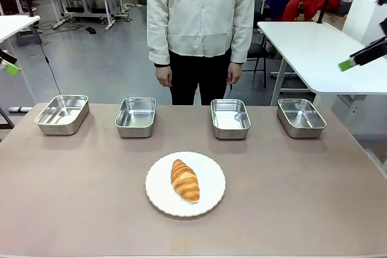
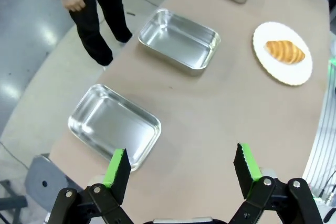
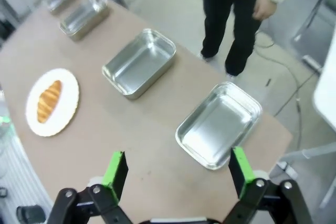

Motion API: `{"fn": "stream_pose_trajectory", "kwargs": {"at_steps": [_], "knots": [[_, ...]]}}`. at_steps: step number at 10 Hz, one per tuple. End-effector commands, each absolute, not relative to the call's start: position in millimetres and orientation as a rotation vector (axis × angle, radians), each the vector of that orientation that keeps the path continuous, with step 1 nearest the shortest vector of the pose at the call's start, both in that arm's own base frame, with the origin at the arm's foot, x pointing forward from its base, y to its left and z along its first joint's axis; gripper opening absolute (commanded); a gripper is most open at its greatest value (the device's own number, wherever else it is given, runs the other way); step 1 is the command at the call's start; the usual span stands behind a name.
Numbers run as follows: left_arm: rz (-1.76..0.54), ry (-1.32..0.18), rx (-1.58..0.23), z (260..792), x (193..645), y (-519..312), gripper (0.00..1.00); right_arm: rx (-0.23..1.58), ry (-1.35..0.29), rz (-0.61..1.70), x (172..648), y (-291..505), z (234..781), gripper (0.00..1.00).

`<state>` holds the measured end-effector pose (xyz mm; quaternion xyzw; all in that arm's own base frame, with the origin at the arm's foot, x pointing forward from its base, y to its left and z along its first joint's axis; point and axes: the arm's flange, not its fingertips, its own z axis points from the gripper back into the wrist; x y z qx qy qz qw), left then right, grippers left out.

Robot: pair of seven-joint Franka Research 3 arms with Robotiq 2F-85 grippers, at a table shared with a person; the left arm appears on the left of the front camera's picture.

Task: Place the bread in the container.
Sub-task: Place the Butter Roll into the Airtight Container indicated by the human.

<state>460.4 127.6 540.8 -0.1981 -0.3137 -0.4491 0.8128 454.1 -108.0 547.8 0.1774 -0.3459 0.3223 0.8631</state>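
Robotics lab or workshop, bare grey floor (image 1: 97, 58), white metal-legged workbenches (image 1: 308, 46), black cable (image 1: 49, 67) trailing across it

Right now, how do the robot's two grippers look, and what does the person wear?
The left gripper and the right gripper look alike: each has two black fingers faced with bright green pads, hinged on black links with silver bolts. The person wears a cream long-sleeved shirt, dark cuffs beneath, and black trousers.
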Motion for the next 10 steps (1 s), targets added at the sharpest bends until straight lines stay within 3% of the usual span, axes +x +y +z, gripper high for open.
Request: {"fn": "stream_pose_trajectory", "kwargs": {"at_steps": [1, 10], "knots": [[-1.000, -0.743, -0.475, 545, 471, 143, 1.00, 0.431, -0.778, 0.661, 470, -139, 546, 1.00], [-0.910, -0.914, -0.456, 565, 468, 180, 1.00, 0.498, -0.873, 0.560, 464, -201, 551, 1.00]]}}
